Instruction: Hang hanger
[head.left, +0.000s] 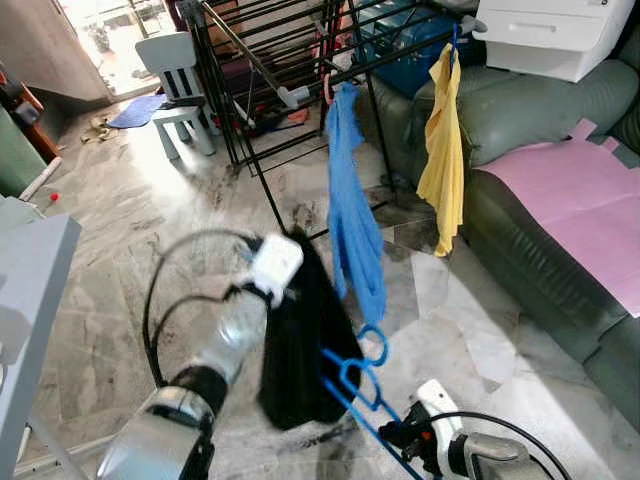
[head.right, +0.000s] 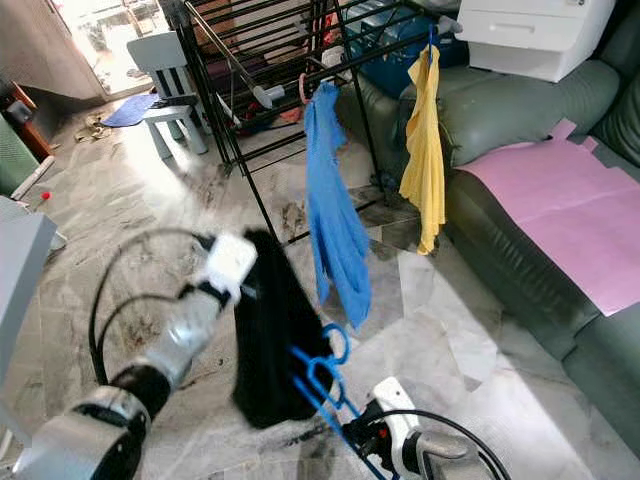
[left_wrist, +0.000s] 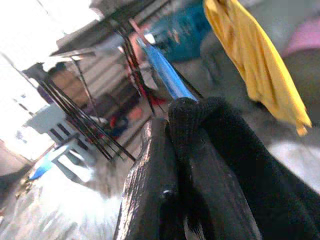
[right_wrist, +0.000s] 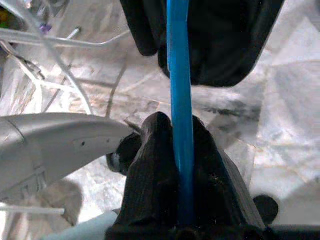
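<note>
Two-arm hold ahead of hanging. The right gripper (right_wrist: 182, 165) is clamped on the blue hanger (head.left: 352, 385) by 1 of its thin bars, which runs straight up between the 2 black fingers (right_wrist: 155, 165). This low grip leaves the hook end free and raised, probably so it can be offered to a rail. The left gripper (left_wrist: 182, 150) is closed on a fold of the black garment (head.left: 300, 340), which hangs as a dark mass just above the marble floor (head.left: 120, 260); holding the cloth up likely keeps it off the floor and steadies it against the hanger.

The hanger sits low in the centre of the scene, in front of the robot, with the black garment touching it on the robot's left. Its long axis slants from the right gripper upward and toward the robot's left, the looped hook uppermost and nearest the blue cloth (head.left: 352, 220).

The black drying rack (head.left: 270, 90), judged the target, stands well beyond and already carries the blue cloth and a yellow cloth (head.left: 443, 150).
</note>
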